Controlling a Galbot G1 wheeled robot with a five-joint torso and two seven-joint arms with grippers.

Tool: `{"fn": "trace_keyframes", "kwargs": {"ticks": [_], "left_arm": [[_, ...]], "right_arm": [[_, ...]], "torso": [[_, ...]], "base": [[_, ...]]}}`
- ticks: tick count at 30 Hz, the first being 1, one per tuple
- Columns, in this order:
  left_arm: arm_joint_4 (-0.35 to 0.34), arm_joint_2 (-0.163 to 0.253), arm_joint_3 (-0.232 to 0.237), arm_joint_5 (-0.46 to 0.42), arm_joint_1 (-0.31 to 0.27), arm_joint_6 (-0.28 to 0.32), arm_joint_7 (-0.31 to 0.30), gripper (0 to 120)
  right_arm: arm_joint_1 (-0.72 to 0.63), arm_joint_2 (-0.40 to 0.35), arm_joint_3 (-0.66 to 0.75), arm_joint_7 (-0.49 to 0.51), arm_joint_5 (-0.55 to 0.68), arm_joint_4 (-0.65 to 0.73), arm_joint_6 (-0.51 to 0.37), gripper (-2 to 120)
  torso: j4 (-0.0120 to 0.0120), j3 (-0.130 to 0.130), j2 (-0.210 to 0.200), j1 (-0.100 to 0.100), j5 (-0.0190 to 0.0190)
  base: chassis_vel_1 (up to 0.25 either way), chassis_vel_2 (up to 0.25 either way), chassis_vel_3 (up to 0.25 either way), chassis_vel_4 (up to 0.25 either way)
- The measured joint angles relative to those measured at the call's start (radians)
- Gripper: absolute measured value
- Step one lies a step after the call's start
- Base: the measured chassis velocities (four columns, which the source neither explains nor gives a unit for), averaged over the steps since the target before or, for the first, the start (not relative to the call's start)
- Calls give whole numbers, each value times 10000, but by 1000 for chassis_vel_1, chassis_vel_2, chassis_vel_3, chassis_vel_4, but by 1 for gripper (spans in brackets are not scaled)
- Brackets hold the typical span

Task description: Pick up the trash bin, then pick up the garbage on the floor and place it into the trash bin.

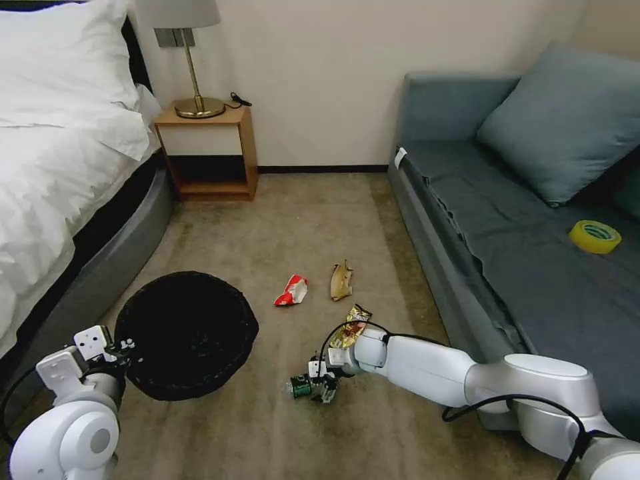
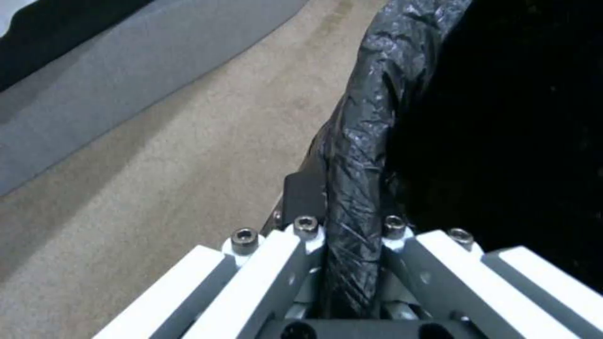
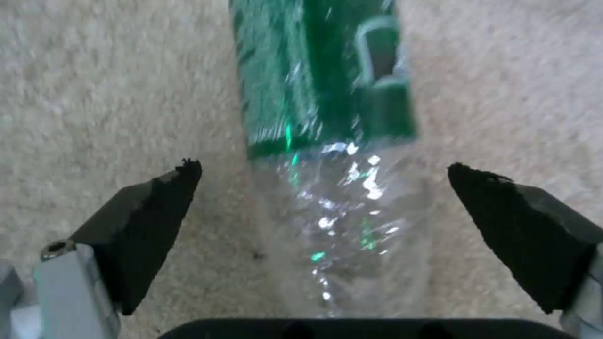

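The left gripper [image 2: 352,263] is clamped on the near rim of the trash bin [image 1: 187,333], its fingers [image 2: 276,263] pinching the crinkled black liner between them — the left wrist view shows the plastic-wrapped rim running straight up out of the closed jaws. The bin sits at the robot's left, beside the grey base of the bed [image 1: 87,280], its dark mouth facing up. The right gripper [image 1: 322,387] reaches low over the carpet [image 1: 280,220] with its jaws spread wide, one black pad [image 3: 150,221] on each side of the clear bottle [image 3: 339,188] with the green label; the pads stand apart from the bottle, not touching it, and the bottle lies on the floor between them. The rest of the garbage lies farther out on the carpet: a gold-brown snack wrapper [image 1: 351,325] just beyond the right wrist, a red-and-white crumpled wrapper [image 1: 291,291], and a tan-brown scrap [image 1: 341,281] near it — all well apart from the bin. A yellow tape roll [image 1: 595,237] rests on the blue sofa [image 1: 507,267].
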Motion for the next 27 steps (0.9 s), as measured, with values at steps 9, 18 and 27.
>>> {"fn": "trace_keyframes", "kwargs": {"ticks": [9,18,27], "left_arm": [[-1,-87,50,57,9,-30,24,2],[46,-18,13,80,23,-70,30,2],[113,20,38,102,-25,-78,35,2]], "right_arm": [[-238,222,167,73,-276,-651,532,97],[-293,250,252,197,-354,-763,732,95],[-142,205,254,297,-356,-723,826,85]], "torso": [[-5,-3,4,-2,-8],[-4,-2,4,-2,-5],[10,1,-2,-1,6]], "base": [[0,0,0,0],[0,0,0,0],[0,0,0,0]]}}
